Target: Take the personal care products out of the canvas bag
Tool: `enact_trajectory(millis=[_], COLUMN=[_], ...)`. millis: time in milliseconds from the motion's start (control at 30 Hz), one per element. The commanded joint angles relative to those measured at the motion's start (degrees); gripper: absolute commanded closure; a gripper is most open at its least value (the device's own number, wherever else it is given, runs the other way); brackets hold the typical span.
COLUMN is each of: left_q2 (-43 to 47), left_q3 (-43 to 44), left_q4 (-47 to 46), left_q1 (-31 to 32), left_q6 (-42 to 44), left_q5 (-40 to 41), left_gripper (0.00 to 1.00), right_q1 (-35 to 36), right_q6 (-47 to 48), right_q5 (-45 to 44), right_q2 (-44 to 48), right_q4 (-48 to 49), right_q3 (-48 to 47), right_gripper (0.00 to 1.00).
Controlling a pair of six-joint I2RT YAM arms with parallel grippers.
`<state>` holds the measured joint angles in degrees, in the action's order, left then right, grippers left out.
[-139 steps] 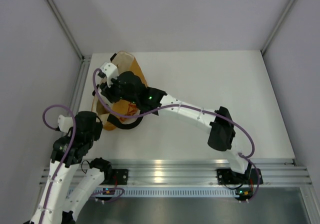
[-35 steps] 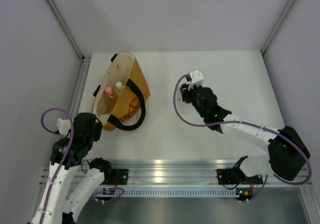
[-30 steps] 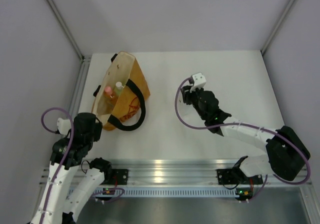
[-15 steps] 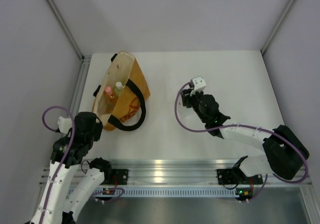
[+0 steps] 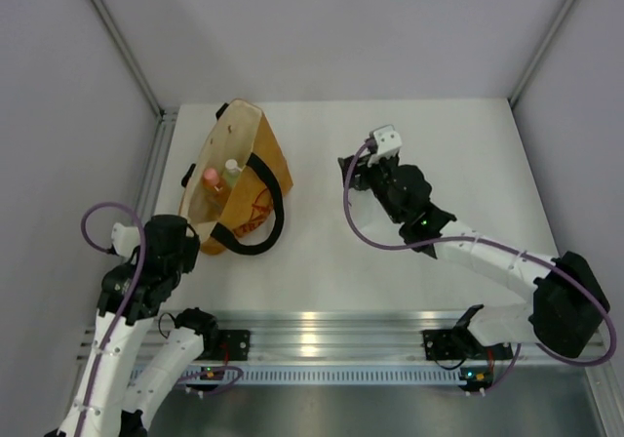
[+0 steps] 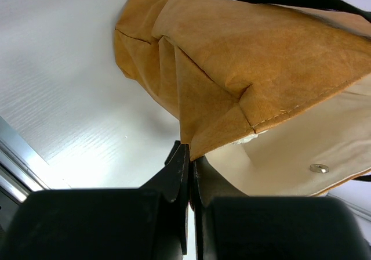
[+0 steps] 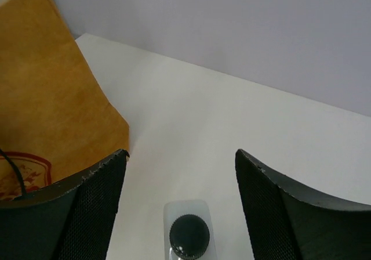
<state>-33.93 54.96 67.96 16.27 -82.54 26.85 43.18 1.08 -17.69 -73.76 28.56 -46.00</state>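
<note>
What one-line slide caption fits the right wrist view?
Right pincer open over the black-capped clear bottle on the table, canvas bag at left.

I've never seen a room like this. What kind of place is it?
Probably a robot lab's test booth. Two robot arms, left and right, are bolted to a metal rail at a white table boxed in by blank grey walls.
</note>
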Motion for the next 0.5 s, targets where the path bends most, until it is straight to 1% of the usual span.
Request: enact_trajectory(millis=[0,33,67,100,133,167,200,233,267,333,367,467], left_q2=[-0.7,-0.7,-0.7,-0.7,-0.9,-0.9,-1.0,-1.2,-1.3,-1.7,-1.8,-1.9], left_q3=[2.6,2.9,2.9,2.9,3.0,3.2,3.4,3.7,4.3,5.0,5.2,5.9], left_q4=[2.3,2.0,1.1,0.7,0.2,-0.5,-0.6,-0.7,-0.7,-0.8,-0.9,-2.1], left_q1=[0.0,0.0,0.0,0.0,0.0,0.0,0.0,0.0,0.0,0.0,-0.1,0.0], left_q6=[0.7,0.9,1.2,1.5,1.5,1.9,1.9,2.1,2.2,2.4,2.5,3.0], left_q5=[-0.3,-0.6,-0.8,-1.4,-1.8,-2.1,-2.2,-2.1,-1.9,-1.2,-0.9,-0.6], left_gripper=[1.0,1.0,1.0,1.0,1.0,1.0,1.0,1.0,1.0,1.0,1.0,1.0], right_q1=[4.0,5.1,7.2,8.1,8.8,9.9,10.5,11.4,12.9,14.1,15.3,17.5], right_q6=[0.8,1.4,1.6,1.4,0.6,0.2,0.0,-0.3,-0.4,-0.6,-0.6,-0.6], right_q5=[-2.2,-2.8,-2.8,-2.5,1.0,3.4,5.0,6.7,7.9,11.7,12.8,16.9], right_q2=[0.7,-0.4,-3.1,-4.6,-6.4,-9.7,-11.4,-13.1,-16.1,-18.9,-21.1,-24.6], right_q4=[-10.9,-14.1,-19.8,-22.7,-25.8,-32.0,-34.7,-38.8,-40.8,-44.9,-45.7,-46.4], right_q3=[-11.7,-17.5,-20.3,-23.6,-29.7,-32.8,-35.9,-41.3,-43.7,-50.2,-51.8,-56.1], right_gripper=[0.27,0.27,0.28,0.28,0.28,0.3,0.3,0.31,0.32,0.34,0.37,0.41])
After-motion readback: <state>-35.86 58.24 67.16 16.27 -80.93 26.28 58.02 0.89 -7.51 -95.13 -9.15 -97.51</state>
